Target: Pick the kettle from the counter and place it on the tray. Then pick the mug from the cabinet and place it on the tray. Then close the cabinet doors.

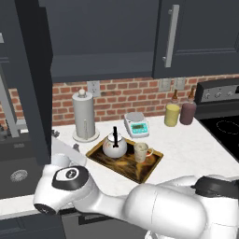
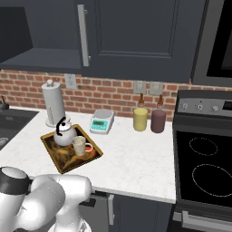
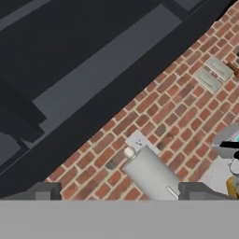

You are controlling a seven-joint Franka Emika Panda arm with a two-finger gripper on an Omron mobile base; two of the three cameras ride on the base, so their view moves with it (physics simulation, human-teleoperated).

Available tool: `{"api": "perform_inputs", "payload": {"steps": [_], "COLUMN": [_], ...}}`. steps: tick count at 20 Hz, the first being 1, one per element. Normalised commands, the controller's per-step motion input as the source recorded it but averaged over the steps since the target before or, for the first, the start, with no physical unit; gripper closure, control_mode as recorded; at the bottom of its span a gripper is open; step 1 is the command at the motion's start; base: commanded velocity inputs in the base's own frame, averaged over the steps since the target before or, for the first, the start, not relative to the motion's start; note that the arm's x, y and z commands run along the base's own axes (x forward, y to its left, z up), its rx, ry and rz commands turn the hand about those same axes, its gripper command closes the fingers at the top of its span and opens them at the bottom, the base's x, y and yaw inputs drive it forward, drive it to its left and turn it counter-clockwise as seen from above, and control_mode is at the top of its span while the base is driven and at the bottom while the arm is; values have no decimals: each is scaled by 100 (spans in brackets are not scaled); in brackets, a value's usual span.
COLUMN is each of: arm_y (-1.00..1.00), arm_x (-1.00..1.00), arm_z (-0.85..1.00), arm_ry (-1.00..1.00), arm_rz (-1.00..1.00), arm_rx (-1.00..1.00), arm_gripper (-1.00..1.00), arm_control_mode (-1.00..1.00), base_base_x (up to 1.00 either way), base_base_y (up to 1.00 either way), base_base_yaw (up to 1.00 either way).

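The silver kettle (image 1: 114,146) with its black handle stands on the left part of the swirl-patterned tray (image 1: 148,170) on the white counter (image 1: 196,149). The cream mug (image 1: 141,151) stands on the tray just right of the kettle. Both are seen again as kettle (image 2: 65,134) and mug (image 2: 79,145) on the tray (image 2: 63,162). The cabinet (image 1: 102,35) above is open: its left door (image 1: 29,79) is swung out, and the door with the bar handle (image 1: 172,36) is shut. My gripper (image 3: 120,193) is open and empty, pointing up at the brick wall and the cabinet underside.
A grey paper-towel cylinder (image 1: 84,116) stands behind the tray. Farther right are a white-teal scale (image 1: 136,124), a yellow jar (image 1: 172,114) and a maroon jar (image 1: 188,112). A stove (image 2: 204,163) is at the right and a sink (image 1: 18,175) at the left.
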Motion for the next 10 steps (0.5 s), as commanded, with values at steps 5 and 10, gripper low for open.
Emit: {"api": "perform_inputs", "payload": {"steps": [5,10], "arm_y": [46,44], "arm_x": [0,-3], "arm_z": [-5,0], "arm_ry": [-7,-8], "arm_rz": [-4,-3], "arm_rx": [0,0], "arm_gripper": [-100,-100], "arm_control_mode": [-100,-100], "base_base_x": [0,0], "base_base_y": [0,0], "base_base_yaw": [0,0]}}
